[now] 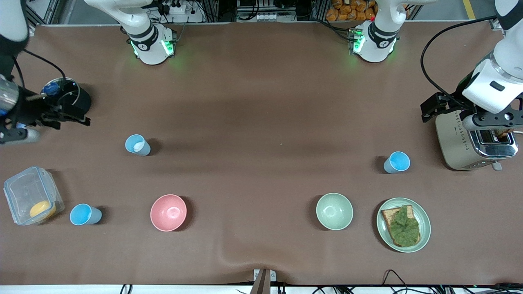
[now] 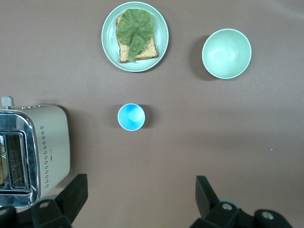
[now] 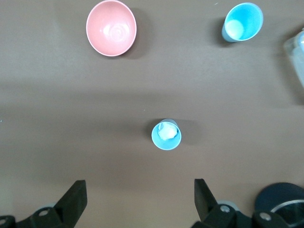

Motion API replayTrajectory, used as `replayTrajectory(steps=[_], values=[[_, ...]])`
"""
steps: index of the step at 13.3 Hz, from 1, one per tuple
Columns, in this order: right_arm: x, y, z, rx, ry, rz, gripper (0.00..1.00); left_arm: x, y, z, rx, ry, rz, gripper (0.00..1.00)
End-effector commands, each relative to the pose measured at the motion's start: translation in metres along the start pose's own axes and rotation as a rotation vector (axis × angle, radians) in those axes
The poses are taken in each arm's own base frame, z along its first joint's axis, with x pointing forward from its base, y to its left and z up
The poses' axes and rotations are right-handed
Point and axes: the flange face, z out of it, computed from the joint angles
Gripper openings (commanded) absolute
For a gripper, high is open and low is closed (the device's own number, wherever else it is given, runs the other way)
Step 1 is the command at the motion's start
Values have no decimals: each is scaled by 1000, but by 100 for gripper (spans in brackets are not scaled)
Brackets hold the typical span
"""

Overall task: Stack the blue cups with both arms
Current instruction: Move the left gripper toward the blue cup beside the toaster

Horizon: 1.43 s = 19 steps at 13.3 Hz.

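Three blue cups stand upright on the brown table. A paler one with a whitish inside (image 1: 137,145) (image 3: 166,135) is toward the right arm's end. A brighter one (image 1: 85,214) (image 3: 242,21) is nearer the front camera, beside a clear box. The third blue cup (image 1: 396,162) (image 2: 131,116) stands beside the toaster toward the left arm's end. My right gripper (image 1: 53,118) (image 3: 139,187) hangs open and empty above the table by a black pot. Over the toaster's edge, my left gripper (image 1: 470,116) (image 2: 141,185) is open and empty too.
A pink bowl (image 1: 168,212) and a green bowl (image 1: 334,211) sit nearer the front camera. A green plate (image 1: 425,216) carries toast with a lettuce leaf. The toaster (image 1: 457,143), a clear lidded box (image 1: 30,200) and a black round pot (image 1: 75,98) stand at the table's ends.
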Motion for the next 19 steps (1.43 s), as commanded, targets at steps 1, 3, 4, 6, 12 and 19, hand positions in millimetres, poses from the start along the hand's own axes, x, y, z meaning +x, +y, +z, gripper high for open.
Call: replayTrajectory(steps=[1,3,4,6,12,19], values=[[-3,0,-48,-58,33,12,100,-2,-3,-4,-25,-1,14,100],[-4,-3,-50,-71,35,10,100,-2,-4,-4,-23,1,9,100],[-4,1,-50,-113,34,6,100,-2,-6,-3,-23,-1,6,100],[-3,6,-50,-195,31,8,100,-1,-7,-3,-23,-2,6,100],[-3,0,-45,-166,14,1,100,4,-20,15,-17,-56,-13,100],[-5,-1,-38,-146,-17,1,100,12,-44,46,7,-128,-54,100]])
